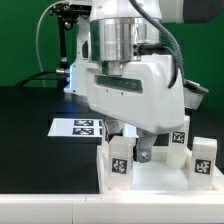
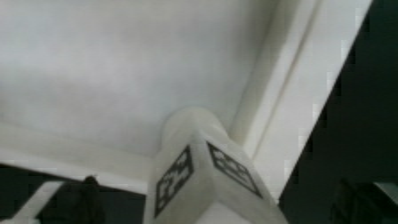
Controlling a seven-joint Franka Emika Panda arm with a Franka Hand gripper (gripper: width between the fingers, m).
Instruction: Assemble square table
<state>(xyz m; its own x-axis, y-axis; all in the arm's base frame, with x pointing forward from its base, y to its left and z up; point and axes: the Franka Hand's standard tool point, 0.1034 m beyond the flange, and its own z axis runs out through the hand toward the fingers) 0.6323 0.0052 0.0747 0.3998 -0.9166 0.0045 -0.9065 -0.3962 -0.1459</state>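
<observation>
Exterior view puts the square table panel at the table's near edge, legs standing up from its corners, each with a black-and-white tag. On my wrist view one tagged leg rises from the panel's corner. My gripper hangs at a corner of the panel, jaws spread astride one leg, holding nothing. Behind lies the marker board.

My arm: white jointed robot arm, reaching straight down, wrist vertical.
My gripper: two-finger metal gripper, pointing downward.
My jaws: spread wide, gripping nothing.
</observation>
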